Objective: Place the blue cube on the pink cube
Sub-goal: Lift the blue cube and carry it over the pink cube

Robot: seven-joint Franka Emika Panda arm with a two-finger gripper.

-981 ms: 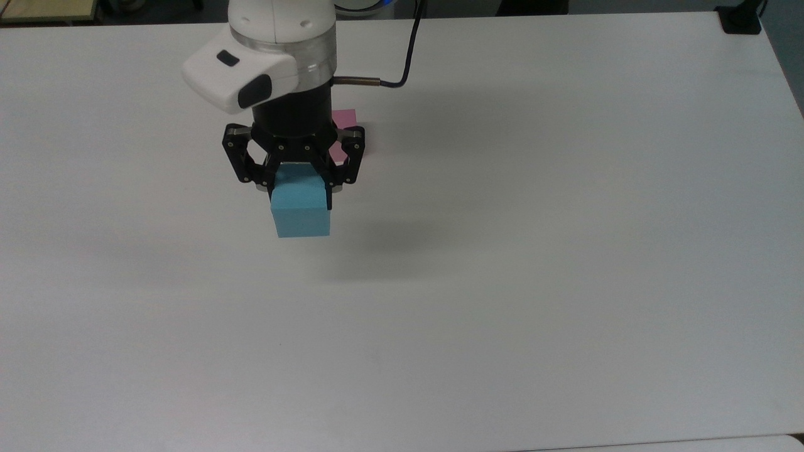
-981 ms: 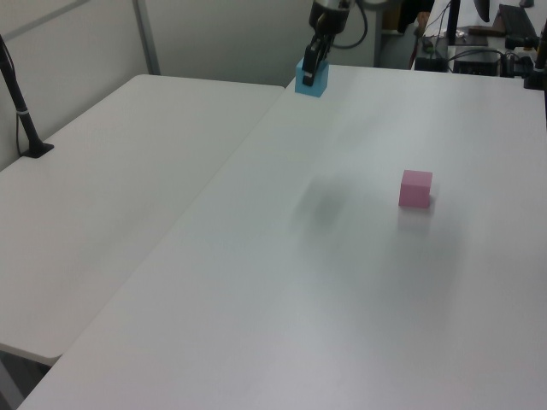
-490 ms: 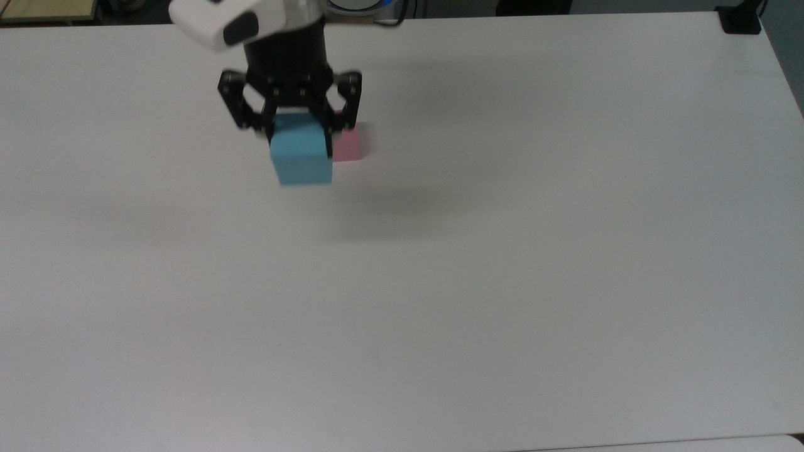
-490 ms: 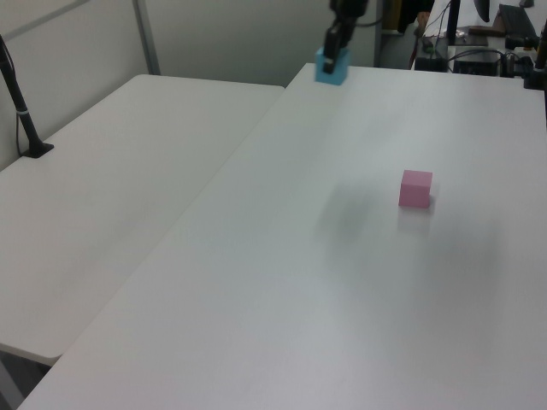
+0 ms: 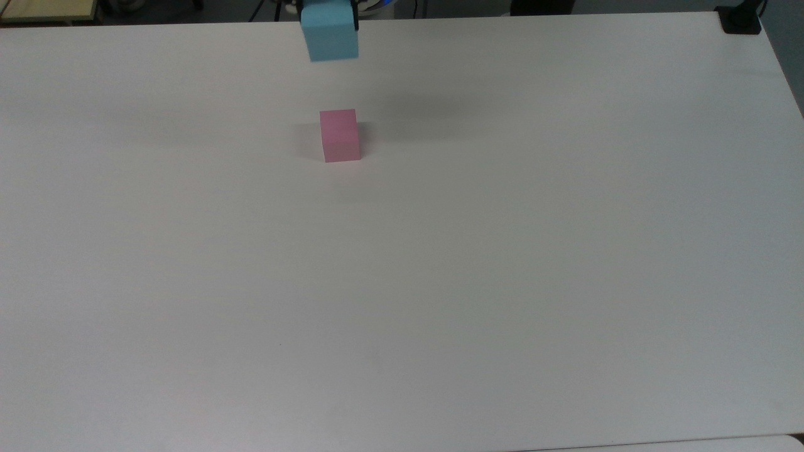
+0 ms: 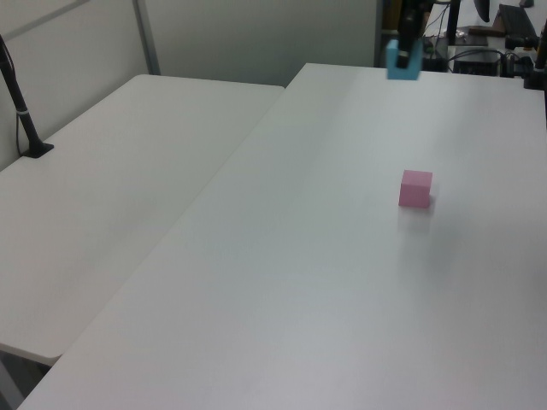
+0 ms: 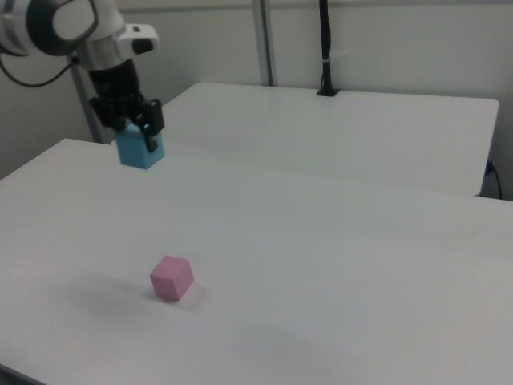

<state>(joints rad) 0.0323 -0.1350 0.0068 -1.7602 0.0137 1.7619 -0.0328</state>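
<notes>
There are two cubes: one blue cube (image 5: 330,32) (image 6: 402,61) (image 7: 140,149) and one pink cube (image 5: 340,135) (image 6: 415,188) (image 7: 171,277). Two white tables (image 7: 337,241) (image 6: 128,171) stand side by side.

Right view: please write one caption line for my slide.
The pincer holds a blue cube above the white table, apart from the pink cube.

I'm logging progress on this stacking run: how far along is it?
Done: the gripper has picked up the small sky-blue matte cube and holds it in the air. In hand: carrying it; it hangs high above the white table, apart from the small pink matte cube. Left: lowering it onto the pink cube's bare top and releasing.
</notes>
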